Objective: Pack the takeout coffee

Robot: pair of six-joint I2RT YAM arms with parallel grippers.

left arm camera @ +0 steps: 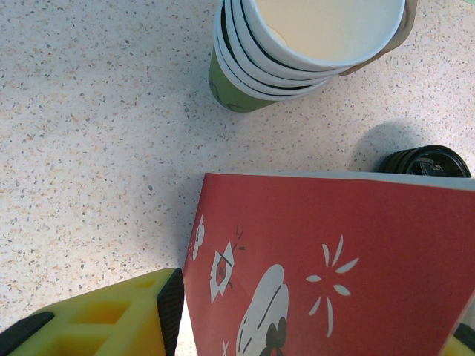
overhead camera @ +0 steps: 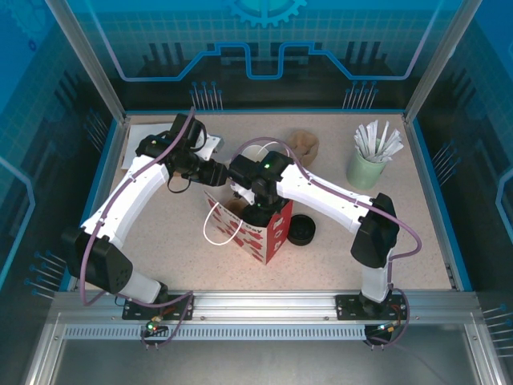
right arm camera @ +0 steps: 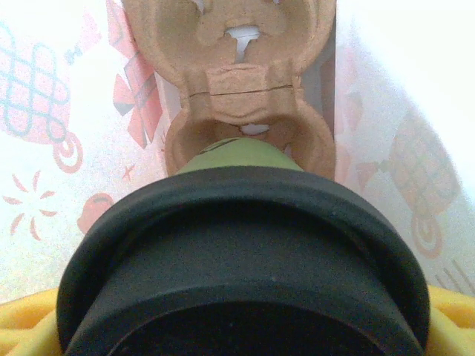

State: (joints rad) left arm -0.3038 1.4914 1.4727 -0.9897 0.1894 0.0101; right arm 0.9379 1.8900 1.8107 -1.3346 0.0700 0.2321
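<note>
The right tool point(right arm camera: 241, 330) is gripping the takeout coffee point(right arm camera: 241, 245), a green cup with a black lid, between its yellow fingers point(right arm camera: 30, 326). The coffee is hanging inside the red bag point(overhead camera: 271, 234), right above the brown cup carrier point(right arm camera: 237, 44). The left tool point(left arm camera: 312, 319) is sitting with a finger at each side of the bag's wall. I cannot tell if it is squeezing. A stack of cups point(left arm camera: 297, 59) is standing on the tabletop point(left arm camera: 89, 133).

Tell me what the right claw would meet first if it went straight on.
Probably the near socket of the pulp cup carrier, just beyond the green cup it holds; depth is unclear.
</note>
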